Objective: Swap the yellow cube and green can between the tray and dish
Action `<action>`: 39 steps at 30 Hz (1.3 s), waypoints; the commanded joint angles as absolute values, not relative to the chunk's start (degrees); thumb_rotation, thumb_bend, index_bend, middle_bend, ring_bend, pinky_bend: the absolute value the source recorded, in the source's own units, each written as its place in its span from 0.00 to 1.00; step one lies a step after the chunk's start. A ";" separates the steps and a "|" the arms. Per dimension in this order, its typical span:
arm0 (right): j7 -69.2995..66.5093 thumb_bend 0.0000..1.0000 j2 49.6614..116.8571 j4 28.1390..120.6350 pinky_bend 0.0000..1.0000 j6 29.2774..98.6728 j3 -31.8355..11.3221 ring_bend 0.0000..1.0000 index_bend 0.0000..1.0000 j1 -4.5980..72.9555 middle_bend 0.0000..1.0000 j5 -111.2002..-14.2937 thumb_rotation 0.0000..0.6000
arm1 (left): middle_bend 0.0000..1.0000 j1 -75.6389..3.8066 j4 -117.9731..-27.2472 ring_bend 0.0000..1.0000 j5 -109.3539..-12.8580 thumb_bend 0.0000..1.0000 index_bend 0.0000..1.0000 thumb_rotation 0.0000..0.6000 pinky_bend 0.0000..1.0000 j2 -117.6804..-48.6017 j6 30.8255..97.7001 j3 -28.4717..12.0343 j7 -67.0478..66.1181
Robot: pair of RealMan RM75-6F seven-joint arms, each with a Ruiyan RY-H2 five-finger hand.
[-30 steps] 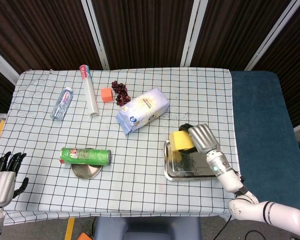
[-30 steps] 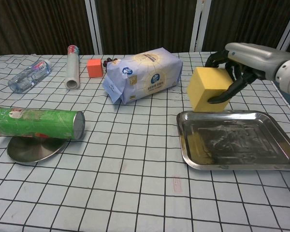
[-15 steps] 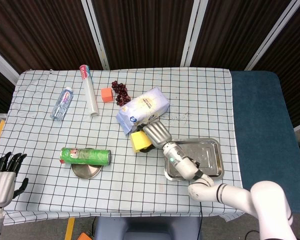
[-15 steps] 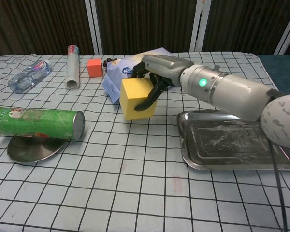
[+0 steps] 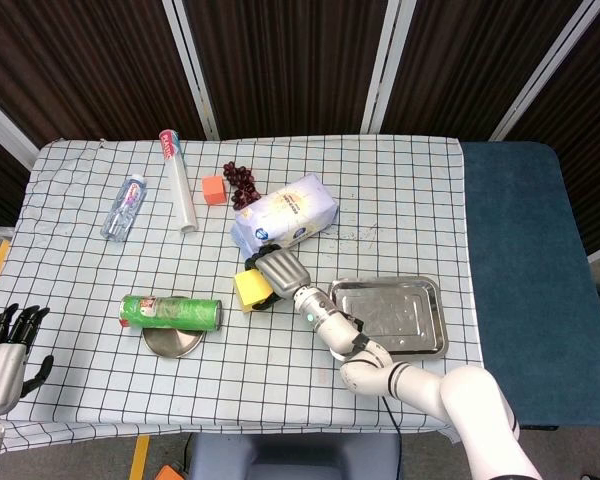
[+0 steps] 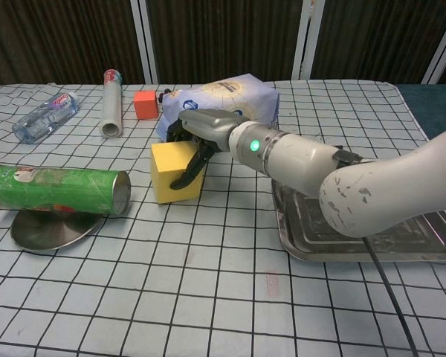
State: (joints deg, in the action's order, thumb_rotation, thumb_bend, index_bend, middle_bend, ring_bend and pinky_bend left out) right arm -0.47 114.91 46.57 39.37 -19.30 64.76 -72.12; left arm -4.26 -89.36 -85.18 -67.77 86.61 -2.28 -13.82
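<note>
Both views show the right hand (image 6: 197,134) gripping the yellow cube (image 6: 176,172) from the right — thumb across its front face, fingers behind it — on the checked cloth between the green can (image 6: 56,191) and the tray (image 6: 401,245). That can lies across the dish (image 6: 48,229). Left hand (image 5: 5,340) — fingers apart, holding nothing.

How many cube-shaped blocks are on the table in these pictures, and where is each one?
2. The yellow cube is held by the right hand between the green can and the tray. A small orange cube sits at the back beside the grapes. None seems hidden.
</note>
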 commanded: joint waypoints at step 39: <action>-0.92 0.08 64.73 89.60 0.04 92.72 4.23 0.00 0.14 14.34 0.03 -85.91 1.00 | 0.00 -12.58 -97.48 0.00 -86.12 0.32 0.00 1.00 0.07 -71.60 75.34 -2.69 -24.85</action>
